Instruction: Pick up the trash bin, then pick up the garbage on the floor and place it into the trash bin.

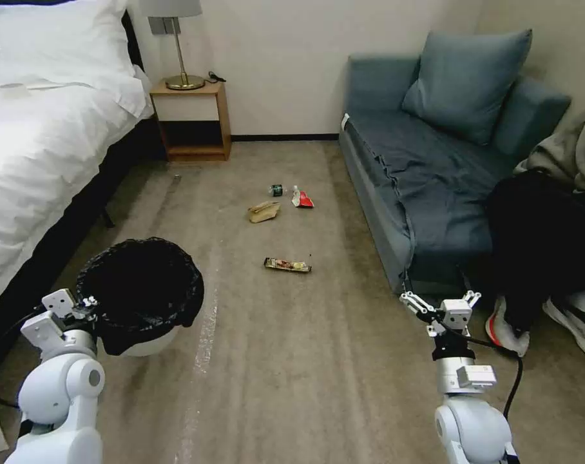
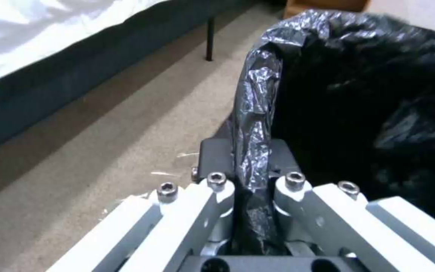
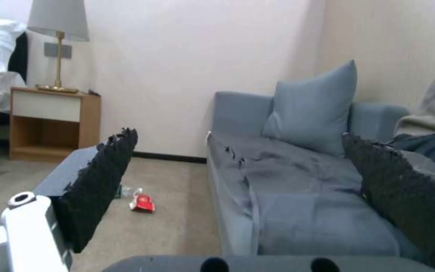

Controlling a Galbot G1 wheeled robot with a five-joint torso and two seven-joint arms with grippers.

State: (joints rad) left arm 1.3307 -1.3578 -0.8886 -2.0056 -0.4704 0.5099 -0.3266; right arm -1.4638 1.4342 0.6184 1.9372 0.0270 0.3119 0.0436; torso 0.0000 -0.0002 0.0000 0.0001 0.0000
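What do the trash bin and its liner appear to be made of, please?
The trash bin looks like smooth white plastic, judging by its even, matte curved wall. Its liner, pinched by the left gripper, seems to be thin glossy black plastic film: it crinkles and catches the light.

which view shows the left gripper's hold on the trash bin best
The left wrist view: the left gripper is shut on the bag-covered rim of the trash bin. The head view shows it at the rim from farther off.
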